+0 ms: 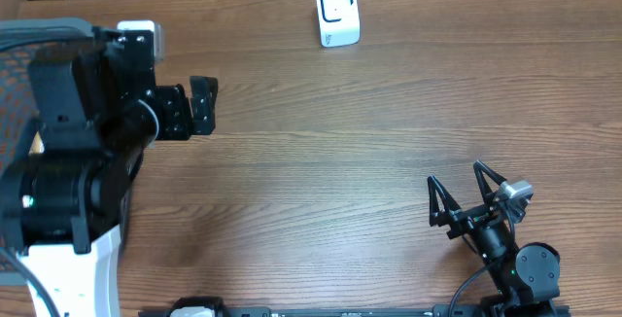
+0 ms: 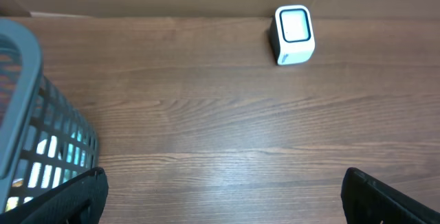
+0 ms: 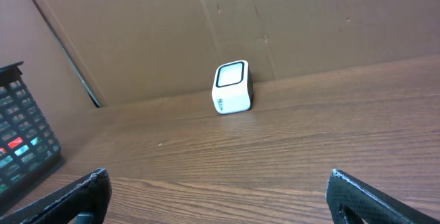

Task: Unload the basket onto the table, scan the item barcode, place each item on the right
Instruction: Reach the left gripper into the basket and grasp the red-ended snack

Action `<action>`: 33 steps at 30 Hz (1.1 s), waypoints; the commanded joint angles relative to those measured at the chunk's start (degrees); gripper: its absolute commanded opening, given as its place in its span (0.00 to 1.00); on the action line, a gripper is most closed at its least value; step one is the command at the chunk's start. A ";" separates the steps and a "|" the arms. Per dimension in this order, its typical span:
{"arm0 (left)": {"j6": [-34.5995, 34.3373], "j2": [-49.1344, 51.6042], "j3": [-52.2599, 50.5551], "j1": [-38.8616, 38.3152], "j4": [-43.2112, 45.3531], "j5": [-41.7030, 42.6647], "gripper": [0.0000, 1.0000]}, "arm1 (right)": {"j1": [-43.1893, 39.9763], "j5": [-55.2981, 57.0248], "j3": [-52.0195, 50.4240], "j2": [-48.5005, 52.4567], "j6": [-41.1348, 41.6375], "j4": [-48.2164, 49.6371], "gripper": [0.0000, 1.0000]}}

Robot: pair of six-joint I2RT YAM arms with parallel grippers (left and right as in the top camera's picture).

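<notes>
Both the left gripper (image 2: 221,183) and right gripper (image 1: 455,176) gape wide, empty. Coloured items (image 3: 17,147) lie inside the grey plastic mesh basket (image 2: 31,73), well left of the small white cube scanner (image 1: 337,13); grasp one leaving its barcode uncovered.

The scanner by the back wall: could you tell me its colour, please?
The scanner is white with a dark-rimmed front face, clearest from the left wrist.

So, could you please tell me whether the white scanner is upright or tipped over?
Upright: the scanner rests on its base on the table, with its dark-framed window on top.
</notes>
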 commanded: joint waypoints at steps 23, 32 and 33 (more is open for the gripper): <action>-7.72 23.71 35.60 35.50 -15.54 -4.87 1.00 | -0.07 0.55 -0.61 -0.52 -0.24 0.28 1.00; -3.13 25.00 24.52 41.83 -10.14 -7.87 0.94 | -0.07 0.55 -0.61 -0.52 -0.24 0.28 1.00; -1.53 25.00 22.10 41.83 -8.59 -7.87 0.93 | -0.07 0.55 -0.61 -0.52 -0.24 0.28 1.00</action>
